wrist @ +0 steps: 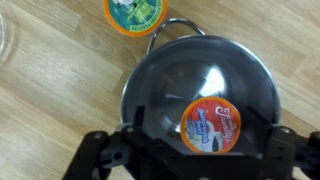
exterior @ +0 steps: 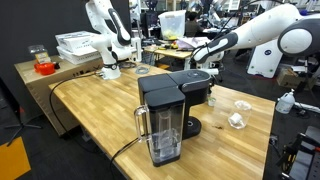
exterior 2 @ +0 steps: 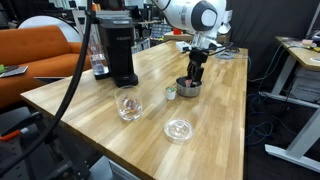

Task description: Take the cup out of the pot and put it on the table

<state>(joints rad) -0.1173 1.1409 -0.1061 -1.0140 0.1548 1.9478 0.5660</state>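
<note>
- Light-wood butcher-block tabletop (exterior 2: 90, 108) in a cluttered lab carries a black coffee machine (exterior 2: 118, 50), a clear glass cup (exterior 2: 128, 107) and a round glass lid (exterior 2: 178, 129).
- The round silver metal pot (wrist: 200, 75) holds the orange-lidded cup (wrist: 212, 125), with a green-lidded pod (wrist: 135, 12) just beside the pot.
- The black hand (wrist: 197, 150) hovers released, its fingers spread either side of the cup.

The pot (wrist: 165, 65) wall rings the cup (wrist: 212, 126), open above; 1 other cup (wrist: 134, 13) stands just outside; bench (wrist: 60, 90) beyond lies open.
</note>
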